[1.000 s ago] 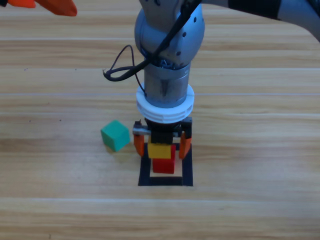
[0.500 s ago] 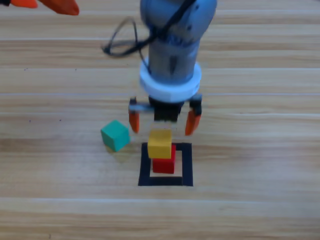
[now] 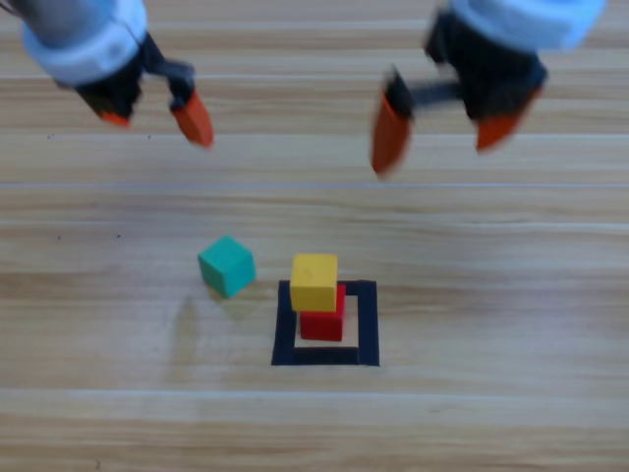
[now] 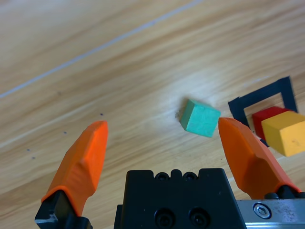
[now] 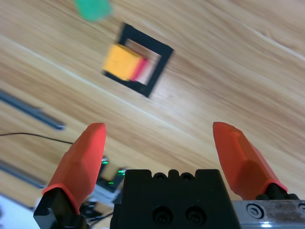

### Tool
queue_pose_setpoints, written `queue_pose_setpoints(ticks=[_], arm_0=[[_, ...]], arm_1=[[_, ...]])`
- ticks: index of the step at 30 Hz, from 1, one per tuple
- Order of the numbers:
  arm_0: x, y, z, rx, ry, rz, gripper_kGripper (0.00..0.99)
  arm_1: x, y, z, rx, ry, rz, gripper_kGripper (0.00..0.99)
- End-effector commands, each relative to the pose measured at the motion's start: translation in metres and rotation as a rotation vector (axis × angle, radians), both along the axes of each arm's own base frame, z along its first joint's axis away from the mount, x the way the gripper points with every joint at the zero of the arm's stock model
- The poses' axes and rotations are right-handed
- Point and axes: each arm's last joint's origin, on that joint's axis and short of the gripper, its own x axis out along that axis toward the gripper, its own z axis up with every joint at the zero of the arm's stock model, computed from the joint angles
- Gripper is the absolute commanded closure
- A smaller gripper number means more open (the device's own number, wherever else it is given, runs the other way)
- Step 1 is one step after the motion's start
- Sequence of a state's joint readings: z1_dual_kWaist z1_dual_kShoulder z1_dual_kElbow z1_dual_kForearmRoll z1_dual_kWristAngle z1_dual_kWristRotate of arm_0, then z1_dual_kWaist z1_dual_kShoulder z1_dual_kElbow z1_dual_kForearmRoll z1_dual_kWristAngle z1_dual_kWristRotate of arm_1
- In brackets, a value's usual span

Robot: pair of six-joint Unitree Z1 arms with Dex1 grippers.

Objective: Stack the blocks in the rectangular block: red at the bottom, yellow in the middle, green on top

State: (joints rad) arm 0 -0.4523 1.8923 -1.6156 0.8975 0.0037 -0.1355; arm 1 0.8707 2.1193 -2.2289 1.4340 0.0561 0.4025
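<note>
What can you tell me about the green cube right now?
The green cube is a small, plain teal-green block with matte, unmarked faces. It sits on the bare wooden table, turned at an angle to the black tape outline and lying outside it, to the left, apart from the yellow cube stacked on the red cube. Nothing touches it. The left gripper, jaws open, looks down toward it from above.

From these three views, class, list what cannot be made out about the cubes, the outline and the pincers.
- Red cube: top face hidden under the yellow cube in every view.
- Black tape outline: high view, its far edge partly covered by the stack.
- Green cube: right wrist view, blurred and cut by the top edge.
- Right pincer: high view, motion-blurred.
- Left pincer: high view, arm cut off at the top.
</note>
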Motion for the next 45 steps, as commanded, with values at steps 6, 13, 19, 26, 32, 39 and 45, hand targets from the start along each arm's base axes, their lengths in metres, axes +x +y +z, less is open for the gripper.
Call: queue_pose_setpoints(ticks=[6,13,19,26,32,39,45], arm_0=[[-0.024,-0.066,-0.069,0.123,0.147,-0.143,0.007],[-0.027,-0.066,-0.076,0.123,0.156,-0.13,0.013],[-0.025,-0.066,-0.099,0.148,0.18,-0.118,0.016],[-0.024,-0.068,-0.116,0.152,0.185,-0.112,0.031],[-0.025,-0.072,-0.121,0.146,0.175,-0.119,0.031],[-0.025,-0.079,-0.137,0.152,0.187,-0.121,0.031],[-0.024,-0.079,-0.139,0.154,0.185,-0.119,0.045]], arm_1=[[-0.058,-0.14,-0.016,0.382,-0.295,0.238,0.002],[-0.076,-0.149,-0.027,0.432,-0.343,0.426,0.002],[-0.085,-0.152,-0.027,0.469,-0.356,0.487,0.001],[-0.091,-0.156,-0.021,0.487,-0.395,0.539,0.002],[-0.093,-0.154,-0.022,0.518,-0.4,0.575,0.002],[-0.107,-0.162,-0.022,0.581,-0.445,0.605,0.002],[-0.118,-0.171,-0.018,0.61,-0.513,0.614,0.001]])
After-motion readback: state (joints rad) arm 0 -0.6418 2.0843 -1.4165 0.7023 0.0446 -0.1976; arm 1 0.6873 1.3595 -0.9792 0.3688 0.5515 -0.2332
